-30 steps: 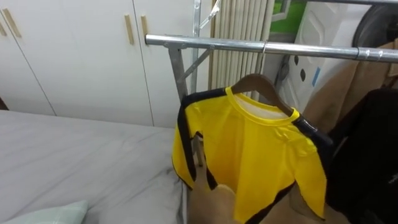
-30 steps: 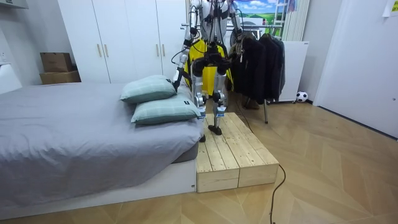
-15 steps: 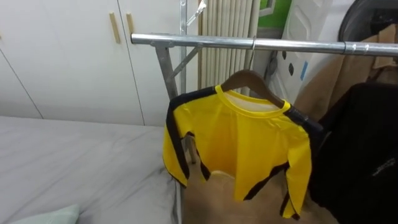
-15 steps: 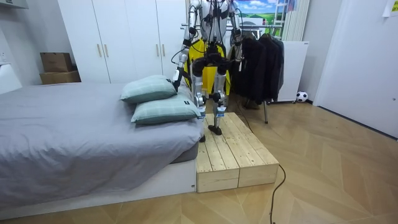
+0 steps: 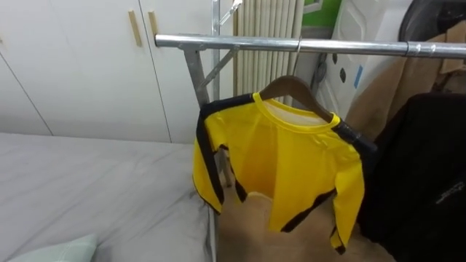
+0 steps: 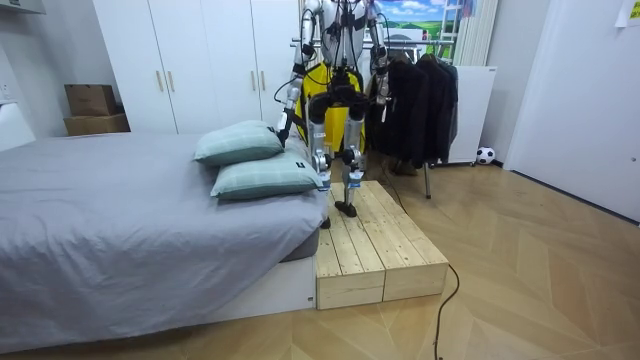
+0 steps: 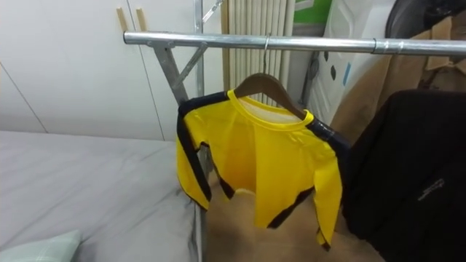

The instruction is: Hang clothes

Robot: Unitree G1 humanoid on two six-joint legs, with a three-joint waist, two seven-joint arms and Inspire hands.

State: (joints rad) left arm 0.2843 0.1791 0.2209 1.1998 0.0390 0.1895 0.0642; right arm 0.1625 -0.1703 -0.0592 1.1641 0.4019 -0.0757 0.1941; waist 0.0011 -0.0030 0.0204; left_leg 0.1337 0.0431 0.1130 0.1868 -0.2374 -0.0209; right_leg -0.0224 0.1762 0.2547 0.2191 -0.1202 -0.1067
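Note:
A yellow shirt with black trim hangs on a wooden hanger. The hanger's hook sits over the metal rail of a clothes rack, and nothing touches the shirt. In the room view I stand on a wooden platform between the bed and the rack, facing the rack. My left hand hangs at the room view's left. My right hand is against the dark clothes.
A black garment and a brown one hang to the right of the shirt. The grey bed lies to the left, with a pillow corner on it. White wardrobe doors stand behind it.
The whole eye view has shifted as the camera moved. The yellow shirt stays hanging on the rail.

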